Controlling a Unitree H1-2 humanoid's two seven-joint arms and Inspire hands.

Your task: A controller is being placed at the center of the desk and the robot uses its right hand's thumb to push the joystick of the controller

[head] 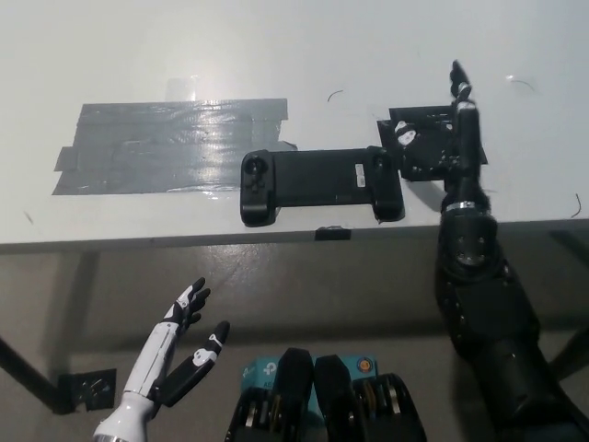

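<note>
At the lower left of the frame the white left hand (177, 354) hung below the desk edge, its fingers spread apart and holding nothing; it rested well clear of everything on the desk. From the bottom right the black right arm (483, 313) rose up across the desk's front edge; the right hand (440, 145) lay at the right of centre, over a patch of black tape (414, 118) (the patch shows only around the hand's outline). Its fingers were apart and closed on nothing; one long finger (457, 78) pointed toward the top of the frame, while the thumb (402, 135) reached left toward the controller's right end, and whether it touched the joystick there I could not tell.

The controller (320, 180) lay flat near the desk's front edge, about the middle of the frame, long side running left to right; its left grip (257, 186) carried a round joystick. Just below it, a small black piece (332, 234) sat on the front edge of the white desk (276, 46). Farther left, a broad patch of grey tape (166, 145) stretched across the desktop, its right end just beside the controller's left grip.
</note>
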